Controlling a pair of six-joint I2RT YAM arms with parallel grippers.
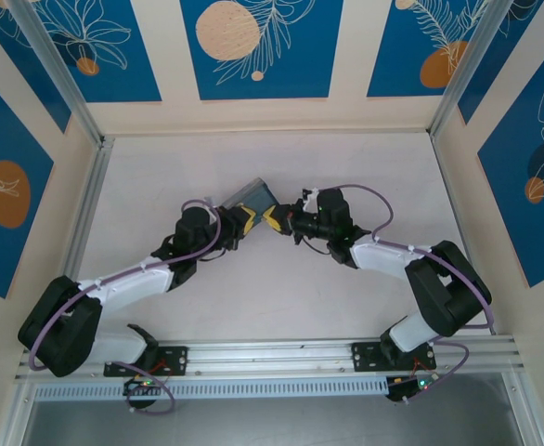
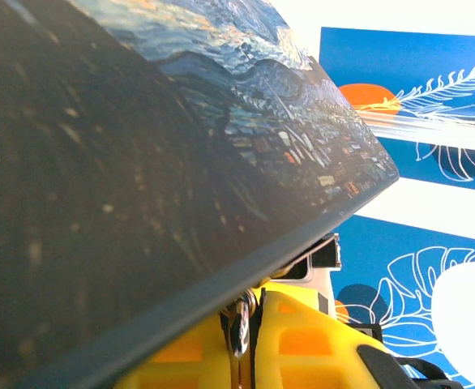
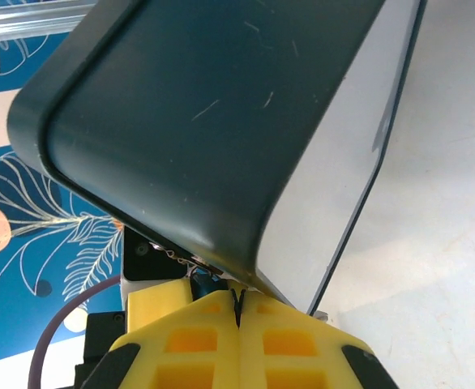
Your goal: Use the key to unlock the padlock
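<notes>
Top view: both arms meet over the middle of the table (image 1: 300,297). The left gripper (image 1: 245,223) and right gripper (image 1: 274,220) sit nose to nose at the near edge of the tin (image 1: 253,195), which is tilted. Nothing small is readable from up there.

Left wrist: painted night-sky face of the tin, very close and blurred. The yellow fingers (image 2: 302,332) are just under its lower edge and almost closed. They pinch a small metal piece (image 2: 239,328). Can't tell whether that is the key or part of the lock.

Right wrist: the other side of the tin, with a plain dark face, a rounded corner and a pale grey panel. The fingers (image 3: 197,328) are pressed fully together right below that corner. There is a thin dark line in the seam; can't tell if anything is clamped in it. A small dark blue-green lump just left of the fingertips, tucked under the tin's corner, looks like the padlock (image 3: 201,284), mostly hidden. A thin silvery squiggle of wire (image 3: 175,254) runs beside it.

Tin is shut in all views, so its contents are not visible.
</notes>
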